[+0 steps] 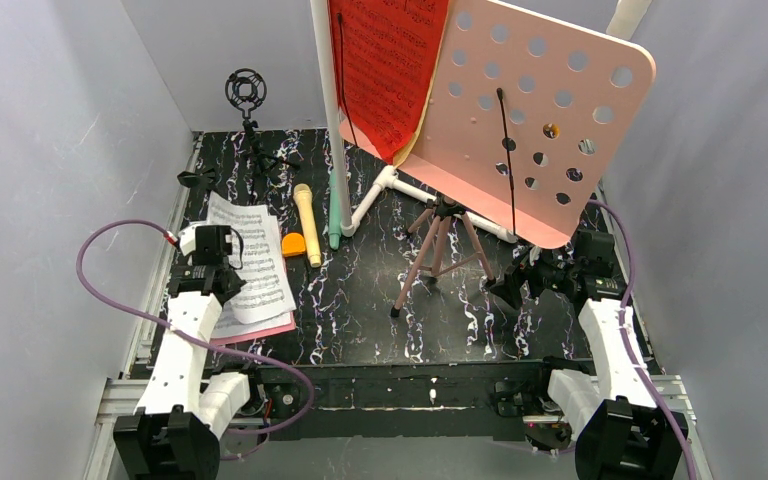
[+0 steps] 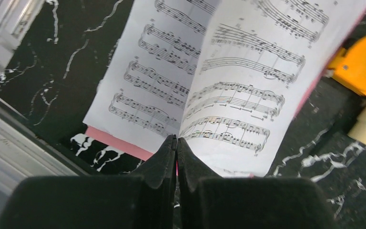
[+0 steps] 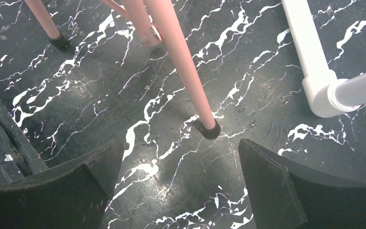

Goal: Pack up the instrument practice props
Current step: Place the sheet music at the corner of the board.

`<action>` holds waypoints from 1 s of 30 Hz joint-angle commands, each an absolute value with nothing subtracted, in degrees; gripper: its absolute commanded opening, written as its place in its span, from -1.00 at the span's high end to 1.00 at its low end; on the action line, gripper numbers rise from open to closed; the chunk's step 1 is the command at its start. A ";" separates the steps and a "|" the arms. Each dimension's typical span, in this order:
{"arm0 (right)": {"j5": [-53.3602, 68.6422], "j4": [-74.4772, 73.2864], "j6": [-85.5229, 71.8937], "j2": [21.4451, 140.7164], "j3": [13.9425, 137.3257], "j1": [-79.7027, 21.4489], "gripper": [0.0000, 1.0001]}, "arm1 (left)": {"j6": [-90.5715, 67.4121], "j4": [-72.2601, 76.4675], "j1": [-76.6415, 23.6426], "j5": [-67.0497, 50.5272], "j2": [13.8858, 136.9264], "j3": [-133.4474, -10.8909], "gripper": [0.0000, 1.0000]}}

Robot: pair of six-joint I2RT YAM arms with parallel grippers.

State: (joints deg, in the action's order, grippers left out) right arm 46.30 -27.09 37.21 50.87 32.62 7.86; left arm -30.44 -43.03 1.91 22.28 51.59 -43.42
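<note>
A black, white-veined desk (image 1: 360, 310) sat boxed in by grey walls (image 1: 40, 150) on the left, right and behind. The left gripper (image 2: 176, 143) was pressed together, apparently pinching the near edge of the sheet music (image 2: 162, 86), which spread ahead of it by the desk's left rim. The right gripper (image 3: 178, 157) stood wide apart, holding nothing. Just ahead of it a leg of the pink music stand (image 3: 181, 62) met the desk, with the white pipe frame (image 3: 310, 52) further ahead to its right. Open desk lay between the two grippers.
</note>
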 commanded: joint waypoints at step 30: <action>47.80 -28.62 39.69 48.43 35.12 6.28 -1.00 | -27.08 -51.74 4.71 -12.10 42.20 -58.61 -0.96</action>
